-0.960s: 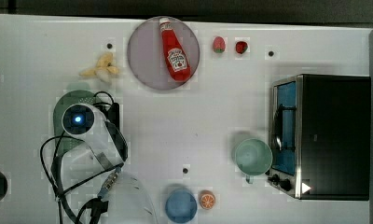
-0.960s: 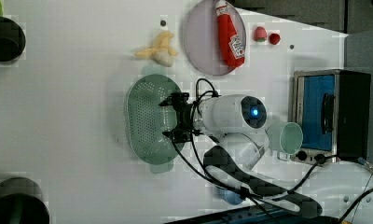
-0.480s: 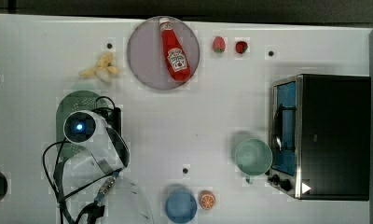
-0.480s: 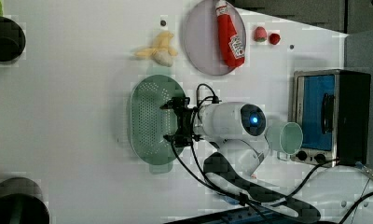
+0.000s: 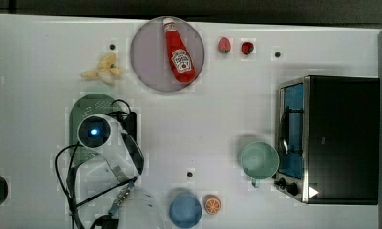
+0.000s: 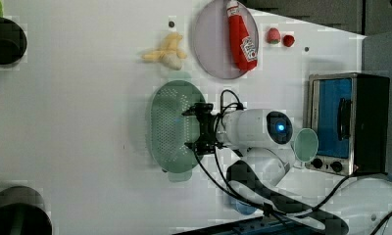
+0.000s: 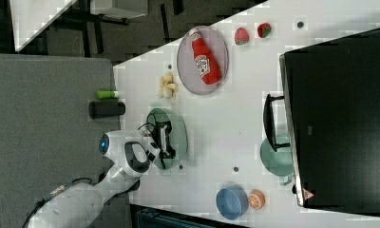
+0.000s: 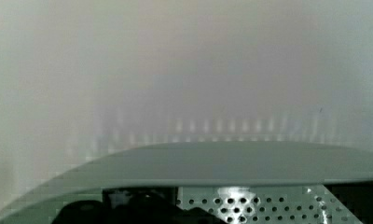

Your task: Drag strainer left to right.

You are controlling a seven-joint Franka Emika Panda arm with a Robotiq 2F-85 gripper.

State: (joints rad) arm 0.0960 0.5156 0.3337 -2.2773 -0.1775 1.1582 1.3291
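**Asker:** What is hidden or hard to make out?

**Arm:** In the top view my own white wrist and its cables cover most of the strainer, so just its pale green upper end peeks out near the bench's left edge. In the left view more shows: the strainer lies oblong on the white surface, rows of small holes visible, with my black gripper over its right rim. I cannot tell whether my fingertips touch the plastic. In the wrist view the strainer's rim curves across the picture with a patch of holes below it; dark shapes sit at the lower edge, too blurred for me to name.

**Asker:** And your fingers?

**Arm:** Spread to their widest, grasping nothing that I can see. In the right view my gripper hangs above the strainer.

**Asker:** What else is on the bench, left to right in the top view?

**Arm:** A banana beyond the strainer, a greyish-pink plate carrying a ketchup bottle, a blue bowl at the near edge, a mint-green cup just beside the toaster oven.
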